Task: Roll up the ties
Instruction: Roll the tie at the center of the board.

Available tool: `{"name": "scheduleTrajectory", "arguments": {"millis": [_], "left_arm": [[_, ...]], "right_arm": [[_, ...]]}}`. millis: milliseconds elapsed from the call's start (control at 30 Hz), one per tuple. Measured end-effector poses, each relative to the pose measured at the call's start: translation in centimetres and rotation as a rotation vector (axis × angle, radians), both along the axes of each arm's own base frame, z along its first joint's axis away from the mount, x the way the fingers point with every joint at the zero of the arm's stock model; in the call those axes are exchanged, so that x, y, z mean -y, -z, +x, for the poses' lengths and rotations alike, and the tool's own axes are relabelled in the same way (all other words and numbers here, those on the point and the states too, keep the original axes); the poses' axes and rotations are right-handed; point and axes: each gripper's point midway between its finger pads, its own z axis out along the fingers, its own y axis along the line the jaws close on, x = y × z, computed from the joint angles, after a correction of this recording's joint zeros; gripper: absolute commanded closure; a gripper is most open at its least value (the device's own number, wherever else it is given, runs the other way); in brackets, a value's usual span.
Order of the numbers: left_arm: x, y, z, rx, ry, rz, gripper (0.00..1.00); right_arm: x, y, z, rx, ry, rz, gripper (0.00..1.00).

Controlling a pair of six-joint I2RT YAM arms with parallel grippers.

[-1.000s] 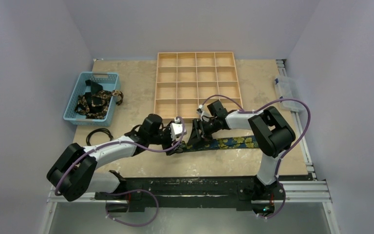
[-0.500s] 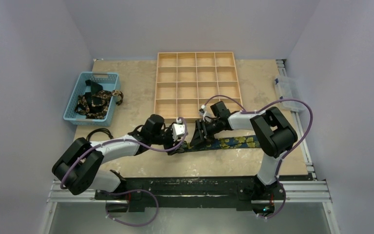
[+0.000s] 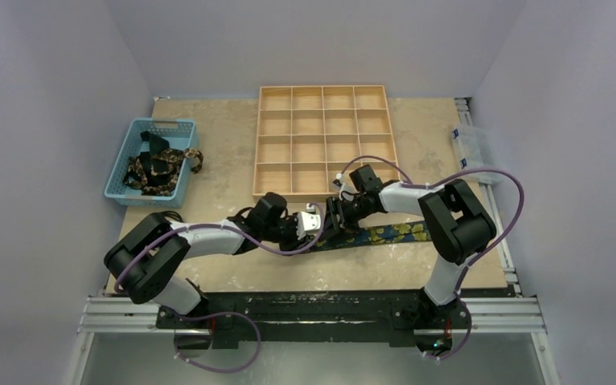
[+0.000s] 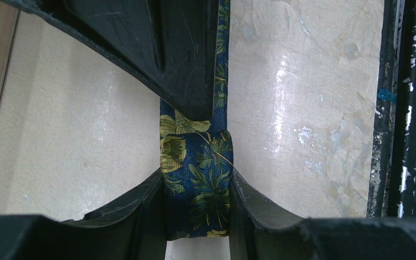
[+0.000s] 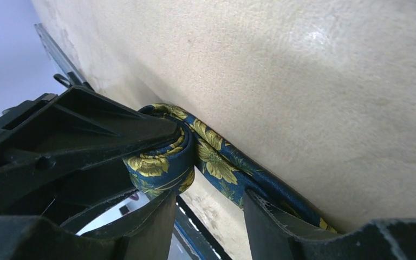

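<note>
Fabric of one navy floral tie (image 3: 393,233) is seen stretched flat on the table (image 3: 224,144), just in front of the near edge of the wooden tray (image 3: 257,144) and roughly parallel to it. Its left end is wound into a small rolled end (image 4: 197,184), which is clamped by the left gripper (image 4: 197,181): both fingers (image 4: 141,211) are pressed against the sides of the roll. The right gripper (image 5: 206,197) is held just beside the roll on the opposite side, low over the flat strip. Its jaws are spread, and nothing is seen pinched between them. Further patterned ties (image 3: 156,170) are heaped in the blue basket (image 3: 163,124), well apart at the table's far left.
</note>
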Motion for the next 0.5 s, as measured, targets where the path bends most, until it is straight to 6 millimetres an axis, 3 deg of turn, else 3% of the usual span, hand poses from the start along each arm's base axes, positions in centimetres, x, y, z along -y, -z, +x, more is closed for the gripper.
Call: {"name": "scheduleTrajectory", "arguments": {"millis": [233, 500], "left_arm": [[1.0, 0.0, 0.1, 0.013, 0.028, 0.028, 0.69], [1.1, 0.1, 0.2, 0.008, 0.027, 0.043, 0.64]], "right_arm": [[0.2, -0.7, 0.3, 0.005, 0.041, -0.045, 0.53], [-1.5, -2.0, 0.5, 0.010, 0.063, -0.013, 0.56]]}}
